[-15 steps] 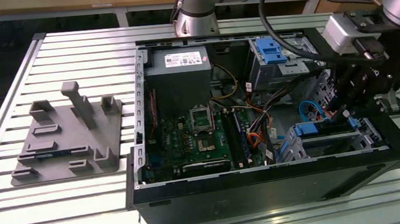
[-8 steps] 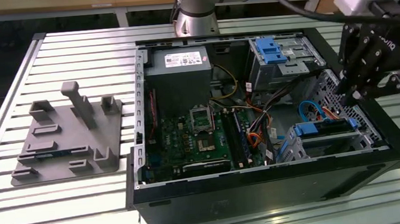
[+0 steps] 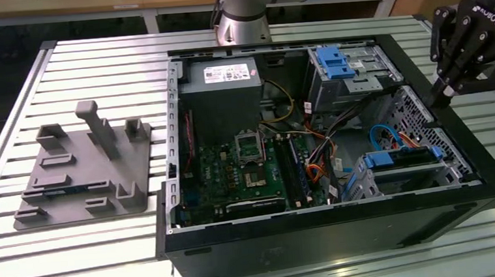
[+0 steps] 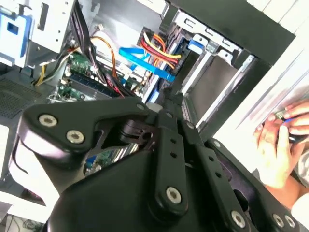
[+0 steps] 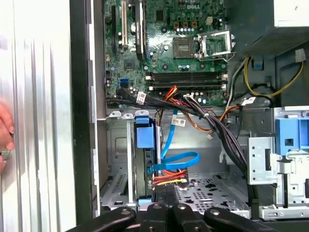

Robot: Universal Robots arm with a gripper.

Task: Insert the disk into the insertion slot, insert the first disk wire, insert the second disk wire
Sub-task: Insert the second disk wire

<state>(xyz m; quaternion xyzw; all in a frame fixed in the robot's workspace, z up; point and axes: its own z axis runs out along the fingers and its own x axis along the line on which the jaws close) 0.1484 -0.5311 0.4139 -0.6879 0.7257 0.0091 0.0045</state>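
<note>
The disk (image 3: 403, 159), silver in a blue caddy, sits inside the insertion slot (image 3: 362, 184), a grey perforated cage at the case's near corner on the exterior view's right. In the first wrist view the disk (image 5: 145, 137) stands edge-on in the slot (image 5: 116, 159). A flat blue wire (image 5: 176, 162) and a red-and-yellow wire bundle (image 5: 169, 179) run to its end. My gripper (image 3: 441, 99) hangs above the case's wall beside the slot, shut and holding nothing. In both wrist views the gripper (image 4: 166, 99) (image 5: 167, 203) points toward those wires.
The open computer case (image 3: 324, 228) lies on a slatted metal table (image 3: 93, 58). It holds a motherboard (image 3: 241, 171), a power supply (image 3: 222, 81) and a taller bay with a blue latch (image 3: 338, 63). A grey fixture plate (image 3: 85, 182) lies at the exterior view's left. A person's hand (image 4: 280, 140) rests outside the case wall.
</note>
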